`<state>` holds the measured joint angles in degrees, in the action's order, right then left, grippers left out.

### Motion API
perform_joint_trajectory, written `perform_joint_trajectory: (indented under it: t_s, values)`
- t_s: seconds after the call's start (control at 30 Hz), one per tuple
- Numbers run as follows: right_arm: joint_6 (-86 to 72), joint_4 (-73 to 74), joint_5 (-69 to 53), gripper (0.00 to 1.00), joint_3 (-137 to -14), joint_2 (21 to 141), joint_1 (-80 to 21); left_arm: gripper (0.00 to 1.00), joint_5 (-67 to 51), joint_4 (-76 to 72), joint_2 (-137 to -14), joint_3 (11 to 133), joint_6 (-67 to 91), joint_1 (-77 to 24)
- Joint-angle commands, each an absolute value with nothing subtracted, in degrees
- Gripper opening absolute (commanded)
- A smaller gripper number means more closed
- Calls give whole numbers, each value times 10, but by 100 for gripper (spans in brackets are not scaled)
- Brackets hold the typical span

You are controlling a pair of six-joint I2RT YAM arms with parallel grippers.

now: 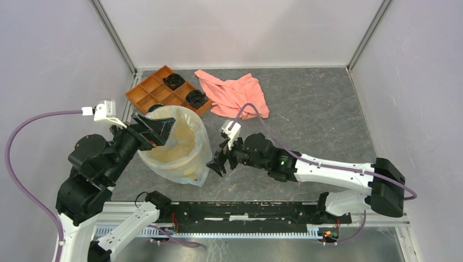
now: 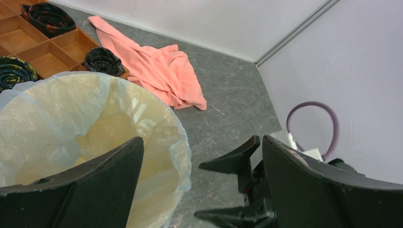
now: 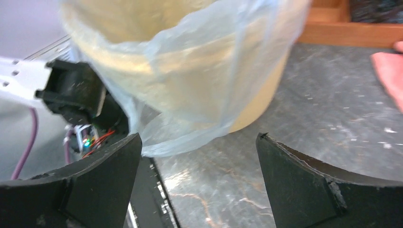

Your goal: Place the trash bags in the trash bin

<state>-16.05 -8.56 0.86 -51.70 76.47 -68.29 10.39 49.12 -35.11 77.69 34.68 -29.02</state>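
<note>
Left claw (image 2: 202,142) spread astride the trash bin (image 3: 256,109), right claw (image 3: 197,137) spread just beside it, trash bags (image 3: 190,85) lining and overhanging it on the counter (image 1: 316,109): smooth loose film down evenly, without tipping.

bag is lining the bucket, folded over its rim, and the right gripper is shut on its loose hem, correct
Not quite. The bag does line the bucket and fold over its rim, but the right gripper is open, not shut on the hem: the right wrist view shows its fingers wide apart, gripping nothing.
</note>
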Motion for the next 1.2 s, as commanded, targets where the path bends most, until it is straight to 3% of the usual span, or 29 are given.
perform_joint_trajectory:
  t_s: [0.0,0.33,0.67,0.87,1.03,1.17]
  values:
    - [-133,-67,58,98,-527,755,-641,100,110,468,-354,792,311,-291]
    - [-59,-37,201,98,-641,908,-613,100,116,468,-362,827,294,-291]
    - [-212,-163,122,98,-692,1019,-659,100,118,478,-358,840,288,-291]
    - [-239,-199,61,97,-786,1107,-687,100,118,489,-354,845,301,-291]
    - [-195,-99,71,98,-794,1072,-688,100,135,470,-353,827,315,-291]
    - [-128,-11,119,98,-750,969,-679,100,124,473,-358,852,320,-291]
